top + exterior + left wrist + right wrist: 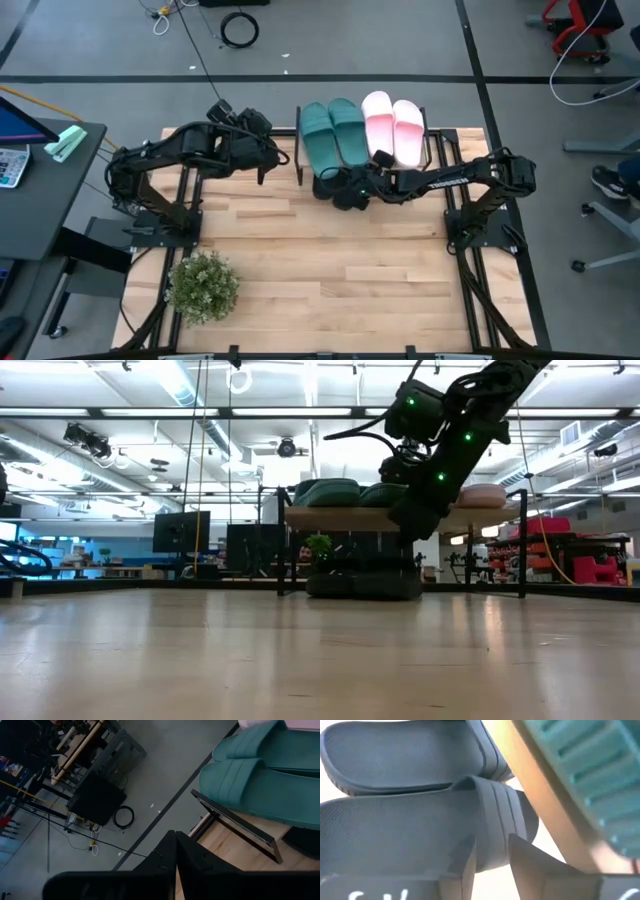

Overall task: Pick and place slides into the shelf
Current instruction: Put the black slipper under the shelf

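Now the right gripper (490,865), jaws narrowly parted, straddles a black slide's (395,840) strap under the shelf (440,140), while the left gripper (176,855) waits pinched shut.

I find no text, label, brand or number that I can read in any of my views, except the brand name "TROSSEN" on my right arm in the high view. At the lower edge of my right wrist view, white marks stand on my right gripper (490,870), at the lower left and the lower right corner, but they are cut off by the frame and I cannot make letters of them. The slides and the shelf carry no writing that I can see.
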